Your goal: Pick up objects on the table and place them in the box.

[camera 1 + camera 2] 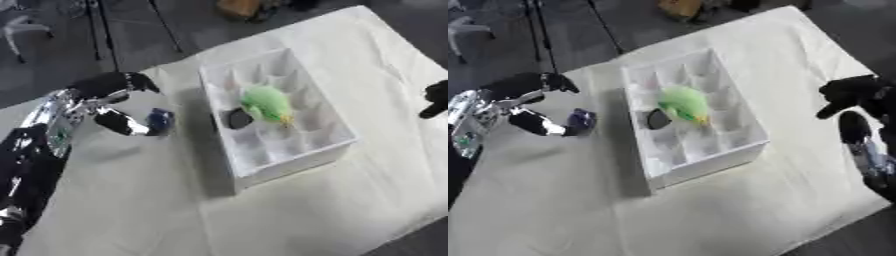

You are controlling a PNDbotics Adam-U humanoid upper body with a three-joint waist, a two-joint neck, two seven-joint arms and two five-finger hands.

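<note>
cloth covered the table [289, 210], pale cream and creased, hanging askew across both views. left hand [118, 107] hovered over the left part of the table, just left of the box, its black fingers and silvery thumb curled round a small dark blue object [160, 119] pinched at the tips; the object's shape could not be made out beyond a rounded, slightly glossy lump. box [289, 155] stood near the middle of the table, a white rectangular tray with thin walls, divided into a grid of small compartments. inside it, in the middle compartments, lay a fuzzy light green object [267, 102] with a yellowish tip at its near right end, and touching it on the left a small dark round thing [238, 119]. right hand [852, 92] showed at the right edge, well apart from the box, black, with fingers curled down and holding nothing, its silvery forearm running toward the near right corner.
</note>
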